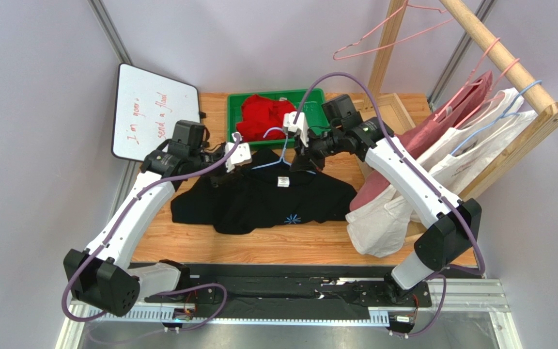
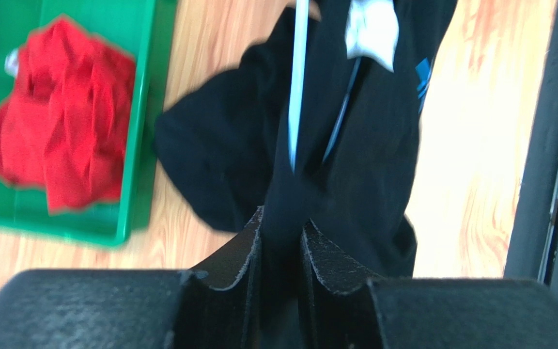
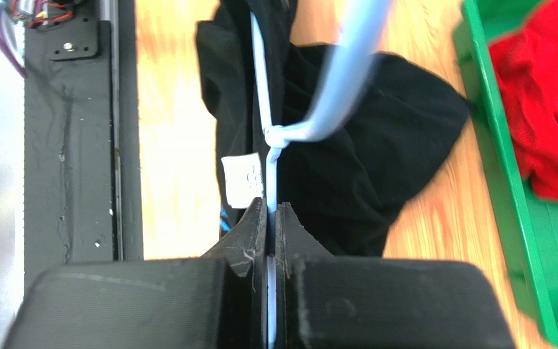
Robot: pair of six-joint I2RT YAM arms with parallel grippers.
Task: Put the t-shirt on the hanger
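Note:
The black t-shirt (image 1: 267, 200) lies spread on the wooden table, its light-blue logo (image 1: 292, 218) and white neck tag (image 1: 283, 181) showing. The light-blue wire hanger (image 1: 280, 156) stands at its collar, hook up. My left gripper (image 1: 225, 169) is shut on the shirt's left shoulder fabric (image 2: 283, 211); the hanger wire (image 2: 294, 94) runs just past its fingertips. My right gripper (image 1: 305, 156) is shut on the hanger's wire (image 3: 269, 189) just below the hook's twist (image 3: 273, 136), over the black shirt (image 3: 347, 145) and its tag (image 3: 243, 177).
A green bin (image 1: 317, 98) with a red garment (image 1: 264, 116) sits behind the shirt. A whiteboard (image 1: 151, 109) leans at the back left. A wooden rack (image 1: 500, 54) at the right carries pink and white shirts (image 1: 420, 167) and a pink hanger (image 1: 387, 36).

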